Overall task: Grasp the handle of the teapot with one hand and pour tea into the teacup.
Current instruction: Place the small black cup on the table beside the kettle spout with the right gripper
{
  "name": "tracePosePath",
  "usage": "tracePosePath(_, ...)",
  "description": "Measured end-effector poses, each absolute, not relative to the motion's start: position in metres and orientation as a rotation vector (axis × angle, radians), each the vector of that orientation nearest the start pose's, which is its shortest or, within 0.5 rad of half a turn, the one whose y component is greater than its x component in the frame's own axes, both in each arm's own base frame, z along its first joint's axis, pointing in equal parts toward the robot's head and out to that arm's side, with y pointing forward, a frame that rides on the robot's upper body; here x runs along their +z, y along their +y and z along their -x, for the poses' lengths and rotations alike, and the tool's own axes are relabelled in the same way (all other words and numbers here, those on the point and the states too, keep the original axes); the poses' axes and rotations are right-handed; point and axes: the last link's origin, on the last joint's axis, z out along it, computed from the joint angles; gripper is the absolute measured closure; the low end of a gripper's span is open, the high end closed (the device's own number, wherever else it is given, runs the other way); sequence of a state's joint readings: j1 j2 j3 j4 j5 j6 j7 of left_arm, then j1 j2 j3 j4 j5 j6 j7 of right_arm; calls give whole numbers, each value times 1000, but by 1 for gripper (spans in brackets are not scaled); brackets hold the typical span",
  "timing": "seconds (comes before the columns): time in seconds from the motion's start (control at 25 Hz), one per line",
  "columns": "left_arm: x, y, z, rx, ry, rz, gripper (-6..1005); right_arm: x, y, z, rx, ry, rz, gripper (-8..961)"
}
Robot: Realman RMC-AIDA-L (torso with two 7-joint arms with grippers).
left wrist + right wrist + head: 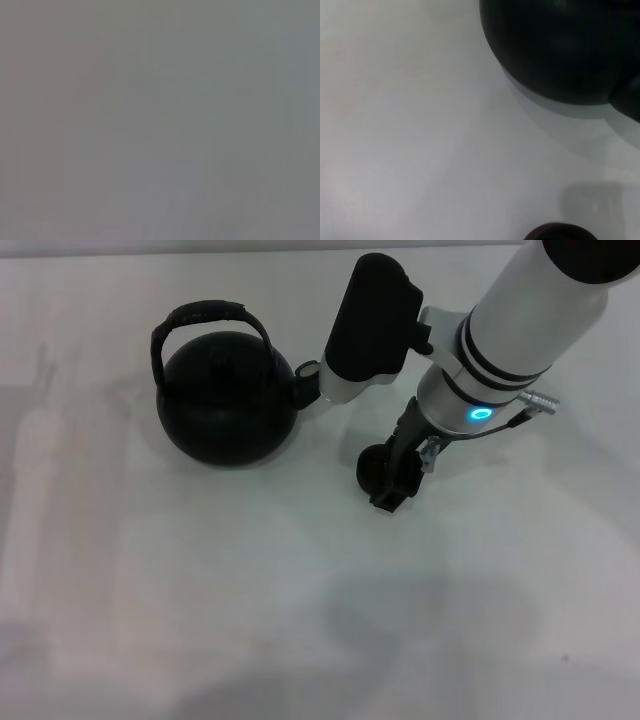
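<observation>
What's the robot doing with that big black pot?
It's getting ready to pour tea, but it isn't holding anything yet. The teapot sits on the white table, and nothing is touching its handle. The right gripper hangs low next to the tiny teacup, partly hiding it. The left arm is out of sight.

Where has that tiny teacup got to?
In the head view the teacup sits on the white table, right of the teapot, near its spout and half hidden behind the right tool.
</observation>
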State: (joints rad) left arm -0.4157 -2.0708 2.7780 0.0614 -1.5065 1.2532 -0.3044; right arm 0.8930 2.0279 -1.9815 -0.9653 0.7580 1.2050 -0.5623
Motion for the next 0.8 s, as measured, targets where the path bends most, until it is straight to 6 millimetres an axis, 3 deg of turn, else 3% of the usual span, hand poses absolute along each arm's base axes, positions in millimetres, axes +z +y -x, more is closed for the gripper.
tracePosePath(0.2, 18, 310, 366, -753, -684, 1375, 125, -108, 355, -146, -790, 379, 2806, 219)
tracePosePath(0.8, 19, 310, 366, -753, -686, 1372, 124, -103, 356, -141, -726, 349, 2821, 84)
